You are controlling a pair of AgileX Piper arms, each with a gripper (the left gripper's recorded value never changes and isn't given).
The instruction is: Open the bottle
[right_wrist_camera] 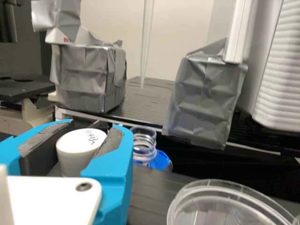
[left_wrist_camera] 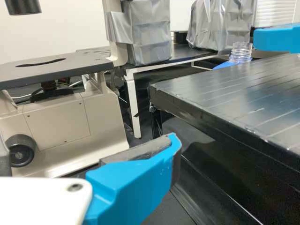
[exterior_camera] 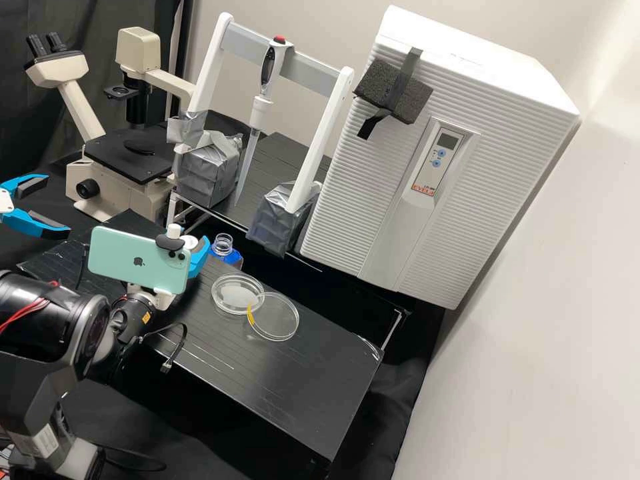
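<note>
The cap [right_wrist_camera: 80,149] is already off: the right hand [right_wrist_camera: 89,131] pinches it tight, just beside the open-necked bottle [right_wrist_camera: 143,141] at the table's [exterior_camera: 287,373] far edge. The left hand [exterior_camera: 41,205] hangs spread wide, empty. At most, setting the cap down seems left.

Behind the black bench's far edge stands an uncapped bottle [right_wrist_camera: 143,140], just beyond the right gripper [right_wrist_camera: 82,133]. A clear petri dish [exterior_camera: 237,293] lies near that gripper's side, touching a second dish [exterior_camera: 275,316].
</note>
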